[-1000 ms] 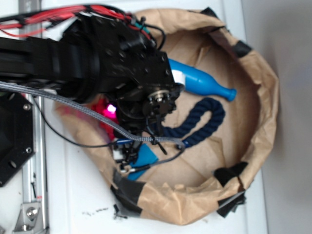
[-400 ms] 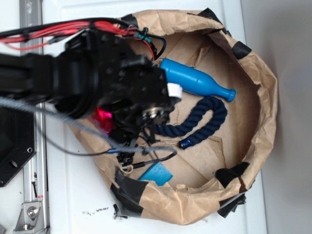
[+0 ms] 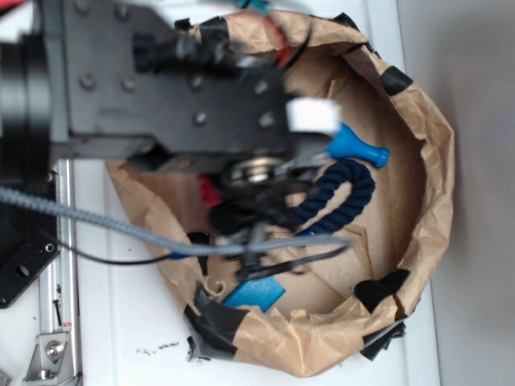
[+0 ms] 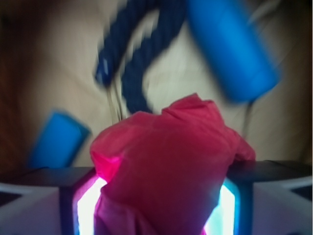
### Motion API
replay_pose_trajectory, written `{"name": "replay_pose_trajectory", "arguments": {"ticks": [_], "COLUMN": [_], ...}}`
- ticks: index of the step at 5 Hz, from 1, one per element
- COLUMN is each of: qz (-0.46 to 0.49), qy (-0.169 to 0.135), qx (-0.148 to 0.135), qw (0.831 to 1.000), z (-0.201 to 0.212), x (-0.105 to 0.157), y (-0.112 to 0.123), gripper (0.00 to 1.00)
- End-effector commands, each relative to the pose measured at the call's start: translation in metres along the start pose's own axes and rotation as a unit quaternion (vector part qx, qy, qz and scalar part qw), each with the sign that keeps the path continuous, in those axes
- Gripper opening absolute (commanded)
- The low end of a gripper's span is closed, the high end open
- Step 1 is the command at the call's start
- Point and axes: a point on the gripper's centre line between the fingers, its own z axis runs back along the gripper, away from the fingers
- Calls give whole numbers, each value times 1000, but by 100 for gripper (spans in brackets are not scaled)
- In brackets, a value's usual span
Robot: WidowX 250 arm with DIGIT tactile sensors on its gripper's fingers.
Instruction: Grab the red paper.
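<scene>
Metal rail (image 3: 56, 265) runs along the left edge of the white surface (image 3: 121, 322), beside the black arm (image 3: 161, 88) that fills the upper left of the exterior view. Under the arm, only a sliver of the red paper (image 3: 208, 191) shows in that view. The wrist view shows the red paper (image 4: 166, 166) pinched between the two fingers (image 4: 78, 196) of the gripper (image 4: 156, 205), which close on it from left and right, their inner faces glowing. It is held over the brown paper lining (image 3: 418, 161) of the round basket. A small blue block (image 3: 253, 294) lies near the basket's lower edge. Right of the arm, a dark blue rope (image 3: 338, 193) curves across the basket floor. Just above it, the neck of a blue bottle (image 3: 358, 149) pokes out from behind the arm, pointing toward the right rim. Black tape patches (image 3: 378, 289) mark the rim.
</scene>
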Motion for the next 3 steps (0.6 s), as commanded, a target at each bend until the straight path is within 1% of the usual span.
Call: {"name": "replay_pose_trajectory", "arguments": {"ticks": [1,2,3], "qz": [7,76,84], "qy": [-72,-86,-68], "qx": [-39,-33,-44], "qw": [997,993,993], "z": [72,78,76], "x": [19,11,12], "y": [-3,-3,2], "gripper": [0,0,0]}}
